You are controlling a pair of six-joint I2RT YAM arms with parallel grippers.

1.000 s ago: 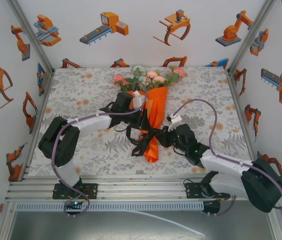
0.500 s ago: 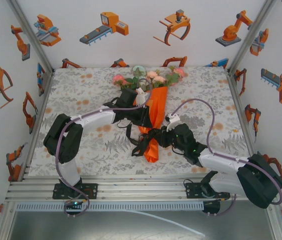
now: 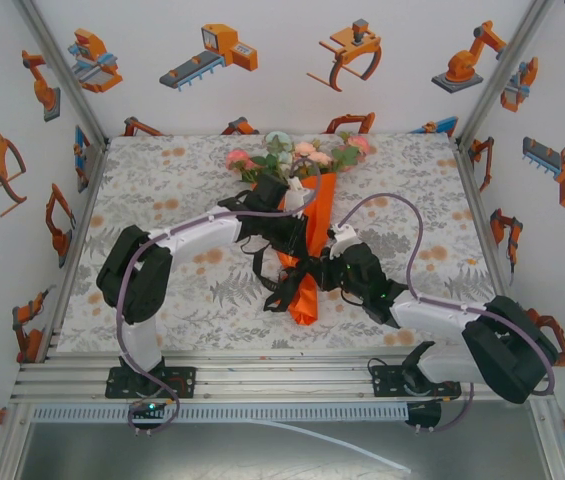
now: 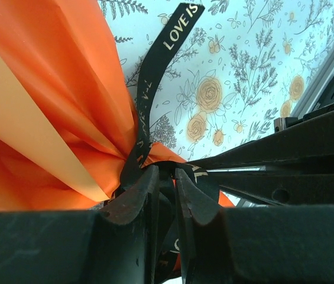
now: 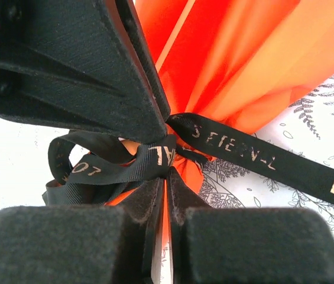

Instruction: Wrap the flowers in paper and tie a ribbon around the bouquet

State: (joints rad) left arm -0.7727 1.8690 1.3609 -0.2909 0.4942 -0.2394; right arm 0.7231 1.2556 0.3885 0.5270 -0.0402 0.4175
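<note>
Currently, tying is in hand. The right tool [image 5: 167, 180] pinches the ribbon [image 5: 255, 155] at its crossing on the paper [image 4: 48, 77] neck, and the left tool [image 4: 165, 177] is closing there too. The bouquet [image 3: 315, 212] lies mid-counter [image 3: 162, 190], flowers [image 3: 302, 152] farthest. The next move likely calls for opposed pulls to cinch. Count: two tools, one ribbon, one paper, one bouquet.

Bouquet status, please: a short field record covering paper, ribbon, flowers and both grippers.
bouquet: lying on the tablecloth, flowers toward the far edge
paper: orange, gathered to a narrow waist
ribbon: black, wrapped round that waist, one tail lying free on the cloth
left gripper: part open, closing at the ribbon at the waist
right gripper: shut on the ribbon beside a loose loop
knot: cannot tell if tight
</note>
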